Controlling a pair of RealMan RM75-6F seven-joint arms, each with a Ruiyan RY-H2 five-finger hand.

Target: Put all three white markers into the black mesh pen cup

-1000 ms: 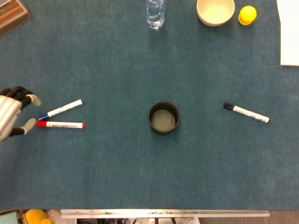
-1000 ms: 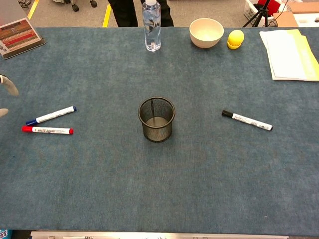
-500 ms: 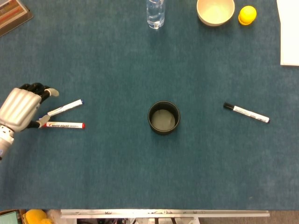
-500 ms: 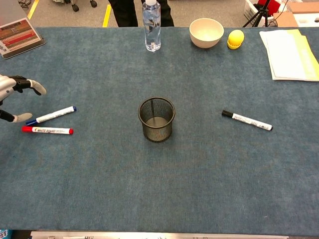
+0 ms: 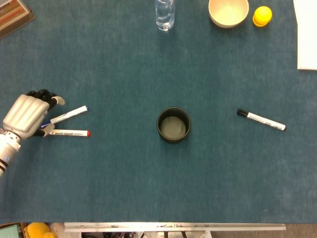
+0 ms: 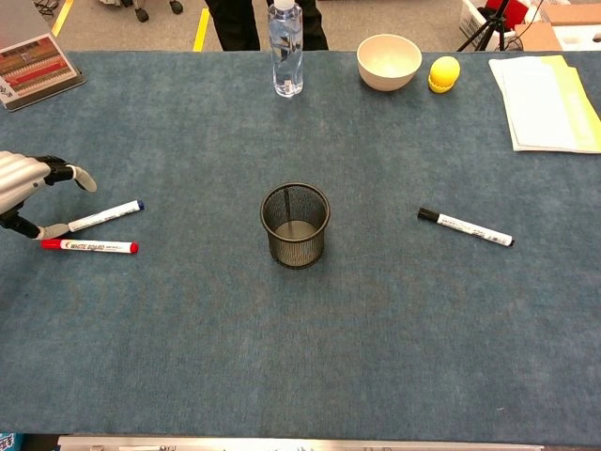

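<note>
Chest view, lower half of frame: the blue carpeted table (image 6: 310, 357) shows bare cloth nearest the camera.

Mid-frame, left edge: left hand (image 6: 23, 188) sits over the capped ends of two markers, fingers apart and curved, thumb tip low beside the blue-capped marker (image 6: 103, 215). Contact cannot be confirmed; nothing is visibly gripped. In the head view the same hand (image 5: 27, 115) covers the left ends of both markers.

The blue-capped marker lies with its long axis slightly tilted, left end lower, right end pointing toward upper right. Just below it the red-capped marker (image 6: 89, 246) lies almost horizontal, red tip at its right end. The two converge at the left, under the hand, and spread apart to the right.

Frame centre: black mesh pen cup (image 6: 295, 225) stands upright, mouth open, empty as seen from the head view (image 5: 173, 125).

Mid-frame right: black-capped marker (image 6: 466, 227) lies well apart from the cup, cap toward the cup at upper left, axis sloping to lower right.

Far edge: water bottle (image 6: 286, 47), cream bowl (image 6: 389, 61), yellow lemon-like object (image 6: 444, 73), papers (image 6: 549, 103) at upper right, a printed card (image 6: 38, 61) at upper left.

Right hand is out of both views.
</note>
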